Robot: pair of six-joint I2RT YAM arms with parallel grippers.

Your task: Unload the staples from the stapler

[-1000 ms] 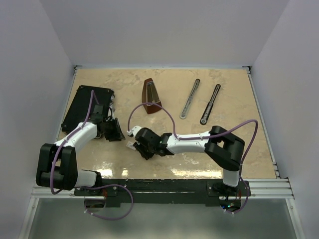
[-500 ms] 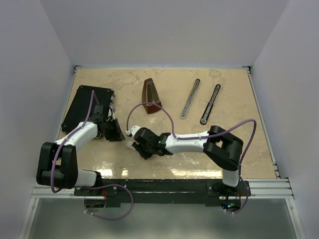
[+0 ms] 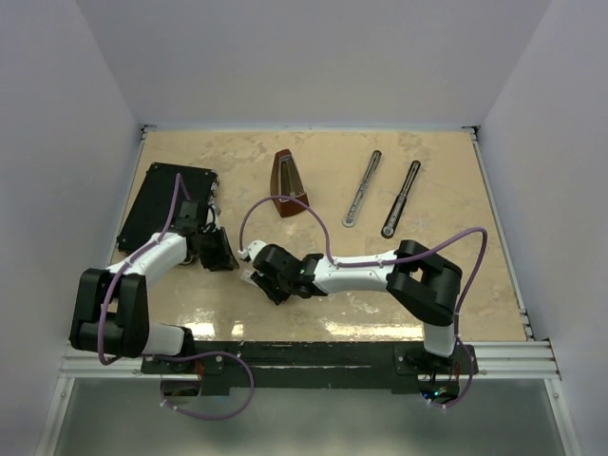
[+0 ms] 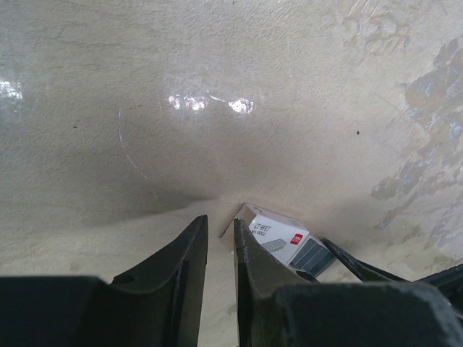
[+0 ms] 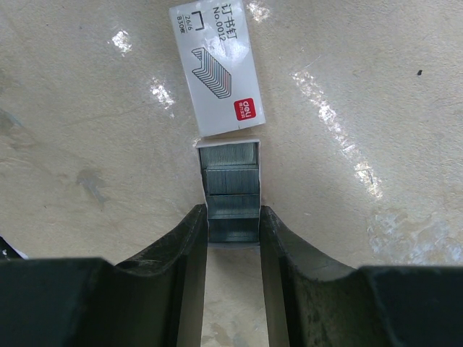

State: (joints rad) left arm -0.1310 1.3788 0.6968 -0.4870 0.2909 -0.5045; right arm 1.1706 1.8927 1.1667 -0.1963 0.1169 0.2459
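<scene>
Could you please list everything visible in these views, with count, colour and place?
stapler: one, black and silver, seemingly apart as two slim bars, far side, right of the metronome
metronome: one, brown, far middle
case: one, black, flat, far left
staple box: one, white with red mark, just beyond the staples
staples: one grey block in a white tray, near middle
table: one, beige marbled, under everything
left gripper: one, black, beside the case, fingers slightly apart, holding nothing
right gripper: one, black, closed on the staples
</scene>
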